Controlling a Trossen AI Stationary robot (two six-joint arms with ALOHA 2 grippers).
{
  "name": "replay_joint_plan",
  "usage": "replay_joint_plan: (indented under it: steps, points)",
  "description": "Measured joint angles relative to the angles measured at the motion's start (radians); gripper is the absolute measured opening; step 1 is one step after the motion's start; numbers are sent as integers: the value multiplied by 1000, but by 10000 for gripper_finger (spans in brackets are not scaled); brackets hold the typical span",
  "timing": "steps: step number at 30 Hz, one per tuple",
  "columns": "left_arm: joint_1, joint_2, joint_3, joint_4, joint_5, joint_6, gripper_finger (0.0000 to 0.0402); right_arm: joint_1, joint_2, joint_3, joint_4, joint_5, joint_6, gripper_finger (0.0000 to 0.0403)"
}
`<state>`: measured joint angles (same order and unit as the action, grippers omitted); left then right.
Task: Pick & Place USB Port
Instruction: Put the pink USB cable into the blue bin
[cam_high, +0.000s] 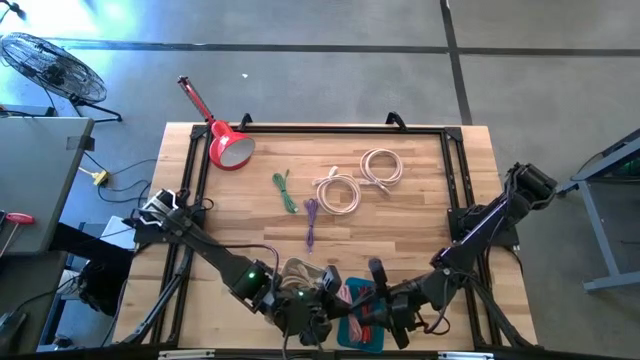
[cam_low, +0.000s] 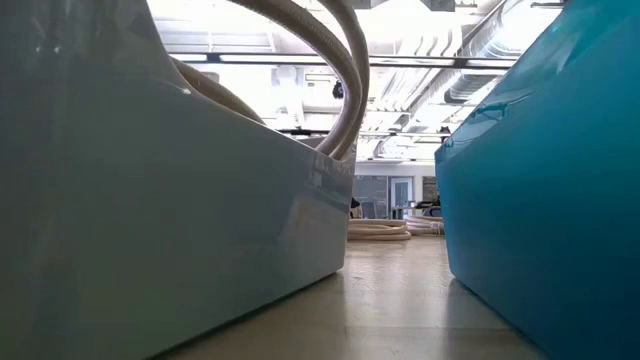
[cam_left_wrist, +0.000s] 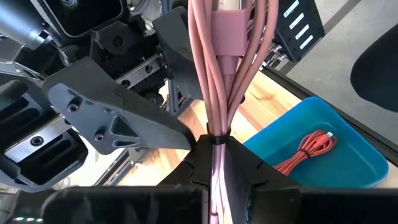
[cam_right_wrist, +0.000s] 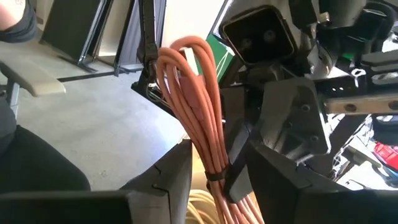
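Daylight washes the grey floor (cam_high: 330, 80) overhead, with glare at the frame's upper left. Ceiling strip lights (cam_low: 420, 25) blow out the low view's top, where the near bins (cam_low: 150, 200) loom soft, perhaps simply too close. Wrist views are dim along their lower edges.

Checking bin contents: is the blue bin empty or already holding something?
Not empty. The blue bin holds a coiled red cable, seen in the left wrist view.

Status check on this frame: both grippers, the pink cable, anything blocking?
Left gripper shut on pink cable bundle. Right gripper astride the same bundle, grip unclear. Blue bin below holds red cable. Nothing in the way.
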<state>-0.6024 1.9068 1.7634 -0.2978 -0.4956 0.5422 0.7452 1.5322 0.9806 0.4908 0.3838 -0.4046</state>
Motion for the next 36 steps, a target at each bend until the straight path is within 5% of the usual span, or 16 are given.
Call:
replay_joint_plan:
  steps: [5,11,15,28,36]
  points:
    - [28,0,0,1,33,0,11,-5,0,0,0,0,0,118]
    - [48,0,0,-14,64,-1,11,-26,0,3,-31,-17,22,23]
    - [49,2,0,-33,54,-1,25,-27,0,3,-45,3,58,27]
    - [46,1,0,-189,9,-80,187,-21,2,0,-113,37,116,19]
    - [38,0,0,-253,-84,-128,199,4,0,0,-346,70,383,19]
